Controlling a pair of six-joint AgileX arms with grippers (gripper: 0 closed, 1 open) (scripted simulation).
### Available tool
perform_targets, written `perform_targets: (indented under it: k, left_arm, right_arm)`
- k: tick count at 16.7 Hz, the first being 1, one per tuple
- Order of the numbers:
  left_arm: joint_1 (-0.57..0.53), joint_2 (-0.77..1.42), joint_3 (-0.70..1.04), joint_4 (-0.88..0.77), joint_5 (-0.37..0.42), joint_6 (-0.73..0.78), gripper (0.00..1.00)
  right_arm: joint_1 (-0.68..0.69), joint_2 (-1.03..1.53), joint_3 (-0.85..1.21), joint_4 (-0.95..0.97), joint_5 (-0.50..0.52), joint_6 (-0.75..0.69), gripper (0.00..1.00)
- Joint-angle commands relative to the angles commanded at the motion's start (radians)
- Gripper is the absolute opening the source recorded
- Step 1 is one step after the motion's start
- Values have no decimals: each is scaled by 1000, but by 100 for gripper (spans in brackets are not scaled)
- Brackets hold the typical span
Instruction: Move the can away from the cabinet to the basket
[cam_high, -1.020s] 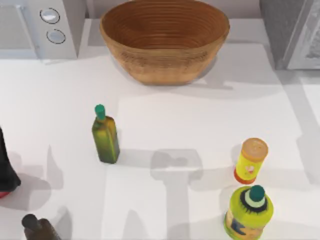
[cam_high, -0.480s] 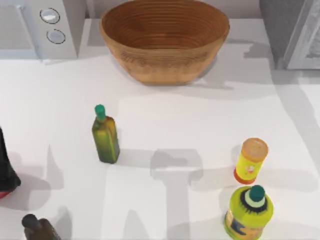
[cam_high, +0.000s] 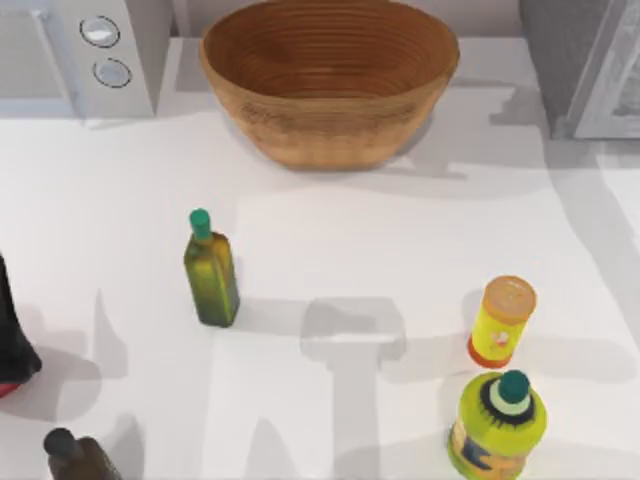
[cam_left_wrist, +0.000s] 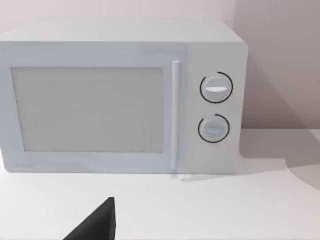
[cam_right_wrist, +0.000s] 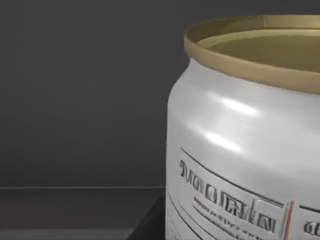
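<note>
The can (cam_right_wrist: 240, 140) looms very close in the right wrist view: a silver-grey cylinder with printed lettering and a dull gold rim. It stands upright against a dark grey wall (cam_right_wrist: 80, 100). A dark part of my right gripper (cam_right_wrist: 150, 225) shows just beside the can's base. The wicker basket (cam_high: 330, 75) sits at the back middle of the table. The dark-grey cabinet (cam_high: 565, 60) with its pale door panel stands at the back right. In the left wrist view, a dark corner of my left gripper (cam_left_wrist: 95, 225) hangs in front of the microwave.
A white microwave (cam_high: 100, 50) with two knobs stands back left. On the table are a green bottle (cam_high: 210, 270), a yellow canister (cam_high: 503, 320), a lime bottle (cam_high: 498, 425), a brown bottle (cam_high: 75, 455) and a black object (cam_high: 12, 340) at the left edge.
A shadow has shifted slightly on the table beside the cabinet at the back right. Nothing on the table has moved.
</note>
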Motion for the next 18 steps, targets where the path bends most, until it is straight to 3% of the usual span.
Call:
perform_targets:
  k: [3,7,18]
  left_arm:
    - [0,0,0,0,0,0,100]
    - [0,0,0,0,0,0,100]
    - [0,0,0,0,0,0,100]
  right_arm:
    - [-11,-92,-93,62,-21,-12,0]
    - [-33,-339,-366,192,-73,-36,0]
    - [-126,-1148,-1645,565,-198,-53,0]
